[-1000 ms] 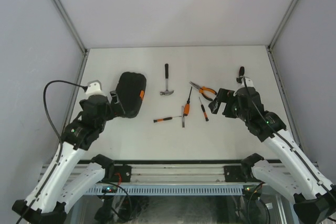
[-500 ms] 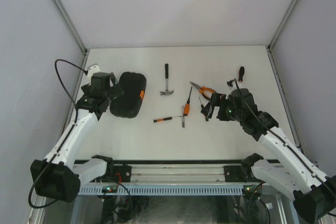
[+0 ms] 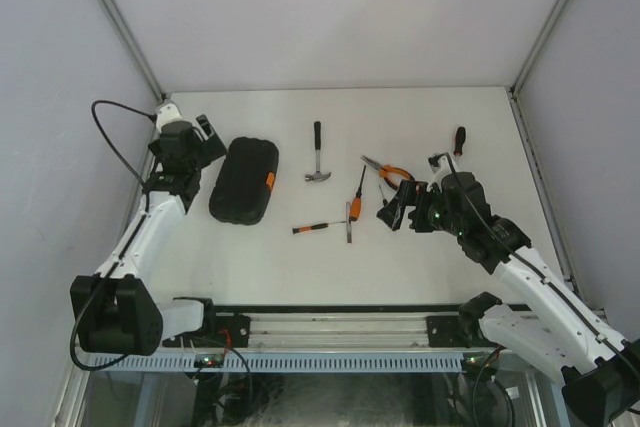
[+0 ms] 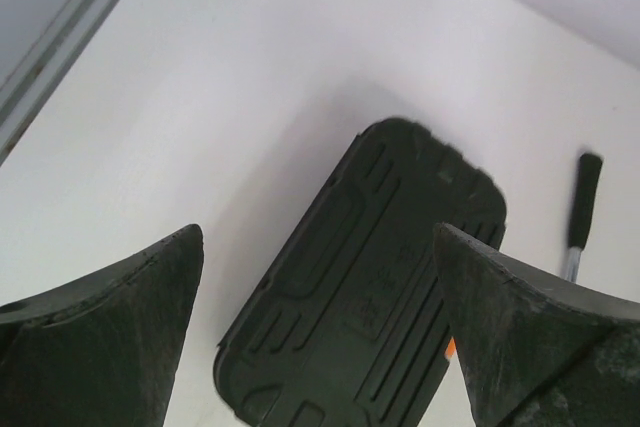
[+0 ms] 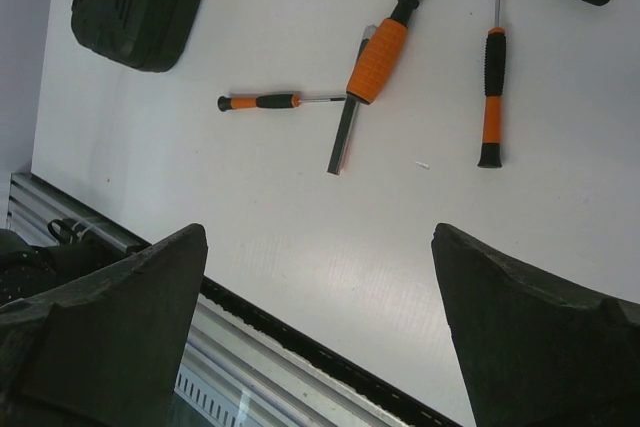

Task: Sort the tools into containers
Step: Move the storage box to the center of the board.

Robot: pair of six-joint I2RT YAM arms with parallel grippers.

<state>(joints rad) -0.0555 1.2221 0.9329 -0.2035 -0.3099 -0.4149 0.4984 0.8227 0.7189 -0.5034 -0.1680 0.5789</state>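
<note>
The black tool case (image 3: pixel 245 179) lies closed on the left of the table, its orange latch (image 3: pixel 270 180) on its right side. My left gripper (image 3: pixel 210 137) hangs open just beyond the case's far-left corner; the left wrist view shows the case (image 4: pixel 370 287) below the open gripper (image 4: pixel 318 232). The hammer (image 3: pixel 317 154), the orange-handled pliers (image 3: pixel 388 171), two slim screwdrivers (image 3: pixel 312 228) (image 3: pixel 357 197) and a black-handled screwdriver (image 3: pixel 458 139) lie loose. My right gripper (image 3: pixel 392 212) is open above another slim screwdriver (image 5: pixel 490 97), holding nothing.
A flat metal blade (image 5: pixel 342 137) lies beside the orange-handled screwdriver (image 5: pixel 378 59). The aluminium rail (image 3: pixel 330 332) runs along the table's near edge. Grey walls close in the left, back and right sides.
My left arm swung from the case's near-left side out to its far-left corner, uncovering the case. My right gripper slid left and nearer, over the slim screwdriver. Both stayed open.
</note>
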